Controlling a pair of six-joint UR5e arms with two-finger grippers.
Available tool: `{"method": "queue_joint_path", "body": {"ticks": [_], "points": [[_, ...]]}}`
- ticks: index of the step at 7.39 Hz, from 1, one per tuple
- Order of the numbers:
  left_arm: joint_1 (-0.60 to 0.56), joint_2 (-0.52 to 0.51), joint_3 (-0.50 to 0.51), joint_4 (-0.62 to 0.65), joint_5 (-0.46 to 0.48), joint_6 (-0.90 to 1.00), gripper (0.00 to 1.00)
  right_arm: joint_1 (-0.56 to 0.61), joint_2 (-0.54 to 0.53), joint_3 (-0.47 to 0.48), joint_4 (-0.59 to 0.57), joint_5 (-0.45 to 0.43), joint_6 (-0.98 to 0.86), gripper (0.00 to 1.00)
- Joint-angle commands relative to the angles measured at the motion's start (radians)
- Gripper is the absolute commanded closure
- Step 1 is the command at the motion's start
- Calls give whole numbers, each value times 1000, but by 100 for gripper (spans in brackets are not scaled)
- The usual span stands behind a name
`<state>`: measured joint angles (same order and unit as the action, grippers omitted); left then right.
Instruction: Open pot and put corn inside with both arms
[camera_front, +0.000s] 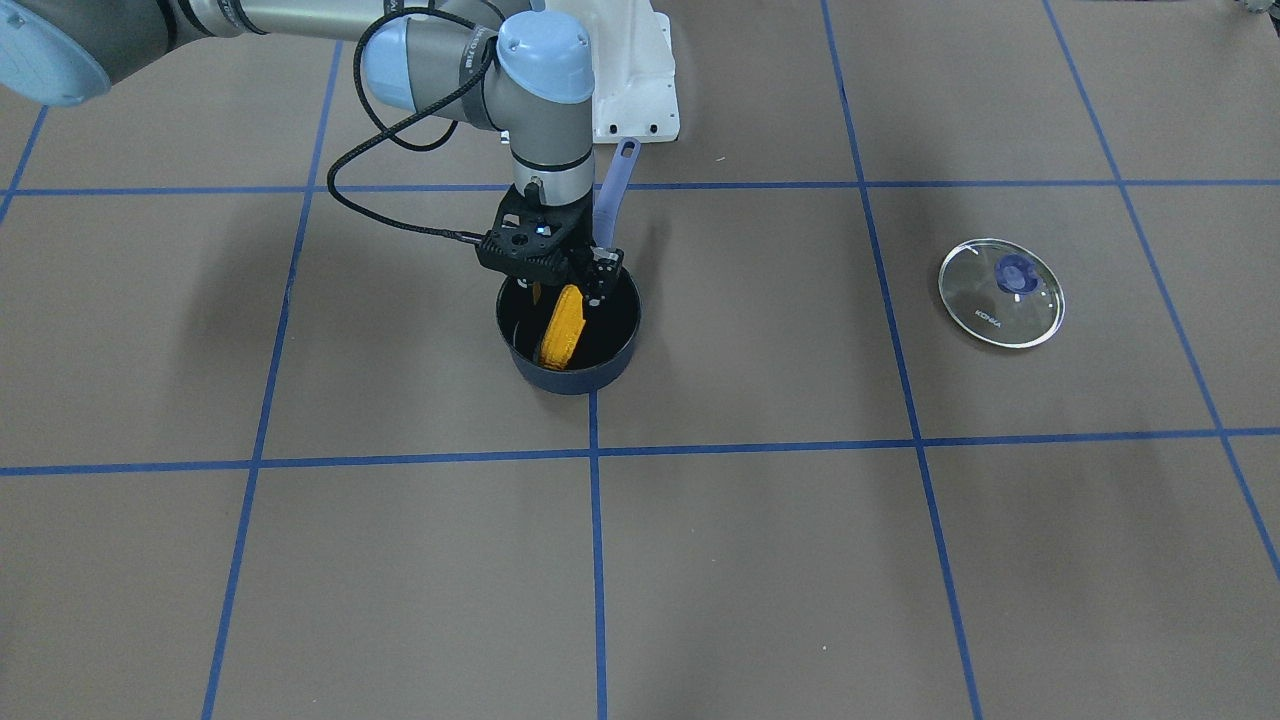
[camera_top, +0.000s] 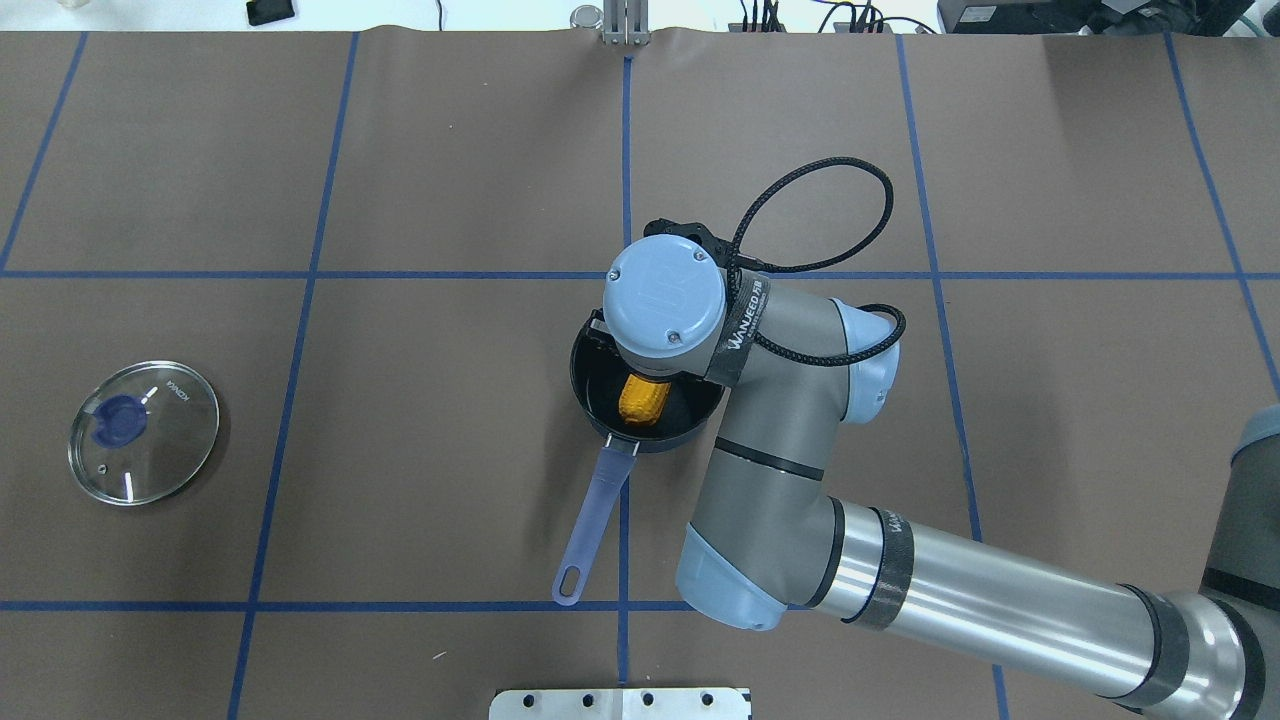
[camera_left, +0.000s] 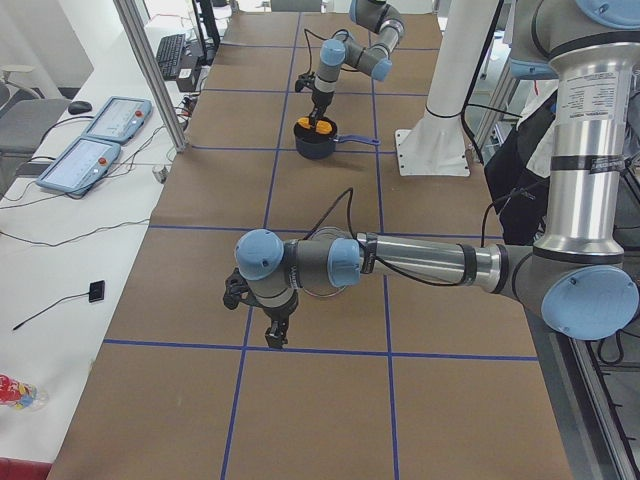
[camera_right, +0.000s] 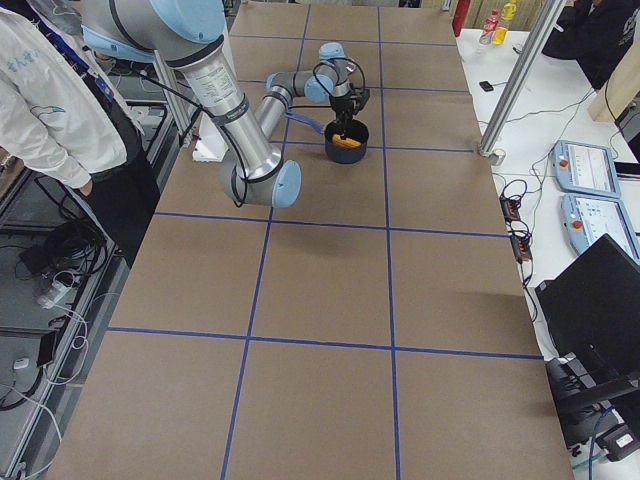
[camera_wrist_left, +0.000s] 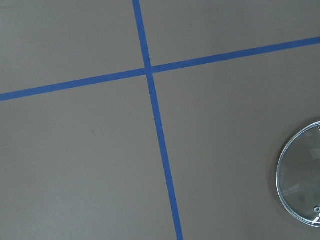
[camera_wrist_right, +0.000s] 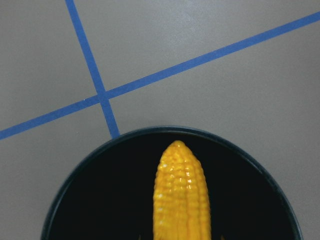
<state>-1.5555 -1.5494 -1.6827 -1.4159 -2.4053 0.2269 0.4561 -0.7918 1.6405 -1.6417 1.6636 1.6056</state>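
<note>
The dark blue pot (camera_front: 575, 382) stands open at the table's middle, its lilac handle (camera_front: 612, 190) pointing toward the robot's base. My right gripper (camera_front: 566, 287) hangs over the pot, its jaws at the sides of the upper end of the yellow corn (camera_front: 561, 330). The corn slants down inside the pot. The right wrist view shows the corn (camera_wrist_right: 181, 195) over the pot's black inside (camera_wrist_right: 100, 200). The glass lid (camera_front: 1001, 292) with its blue knob lies flat, far from the pot. My left gripper (camera_left: 275, 335) shows only in the exterior left view, near the lid; I cannot tell its state.
Brown paper with blue tape lines covers the table. The white robot base plate (camera_front: 635, 90) sits behind the pot's handle. The lid's edge (camera_wrist_left: 300, 180) shows at the right of the left wrist view. Tablets and cables lie on a side bench (camera_left: 100, 140).
</note>
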Motion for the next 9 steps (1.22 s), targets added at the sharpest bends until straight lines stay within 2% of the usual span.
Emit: {"method": "queue_joint_path", "body": {"ticks": [1,2,3,6,9], "points": [[-1,5,0,0,0,0,1,33,5,34,-4,14,-71,0],[-2,6,0,0,0,0,1,94,0,38,-6,78,-154,0],[-2,6,0,0,2,2,1,199,-15,38,-10,187,-271,0],[-2,15,5,15,14,0,1,526,-140,35,-23,439,-737,0],[-63,44,6,6,11,2,1,749,-289,27,-23,543,-1141,0]]}}
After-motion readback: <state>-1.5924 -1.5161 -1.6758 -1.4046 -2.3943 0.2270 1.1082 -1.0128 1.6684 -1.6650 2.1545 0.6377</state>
